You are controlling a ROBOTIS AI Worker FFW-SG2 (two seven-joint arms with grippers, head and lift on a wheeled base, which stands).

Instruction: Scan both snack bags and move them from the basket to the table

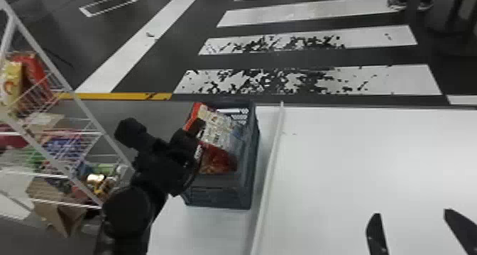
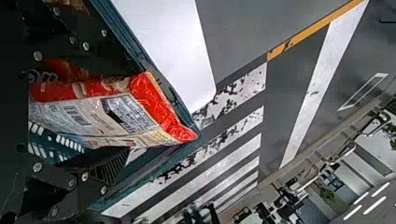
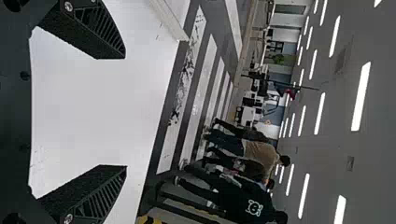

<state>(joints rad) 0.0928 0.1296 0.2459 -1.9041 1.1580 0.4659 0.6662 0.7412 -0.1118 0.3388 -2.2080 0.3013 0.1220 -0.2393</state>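
Note:
In the head view my left gripper (image 1: pixel 190 144) is at the left side of the grey-blue basket (image 1: pixel 227 195). Against it leans a tilted snack bag (image 1: pixel 216 124), pale with red edging. A red snack bag (image 1: pixel 217 161) lies lower in the basket. The left wrist view shows the pale bag (image 2: pixel 126 112) close up, directly before my left gripper (image 2: pixel 133 112), with part of the red bag (image 2: pixel 65 70) beyond it. My right gripper (image 1: pixel 411 218) is over the white table (image 1: pixel 355 158), well right of the basket; in the right wrist view the right gripper (image 3: pixel 123 112) is open, holding nothing.
A white raised strip (image 1: pixel 271 158) runs along the table just right of the basket. At the far left stands a white wire rack (image 1: pixel 85 112) holding various packages. Striped floor lies beyond the table's far edge.

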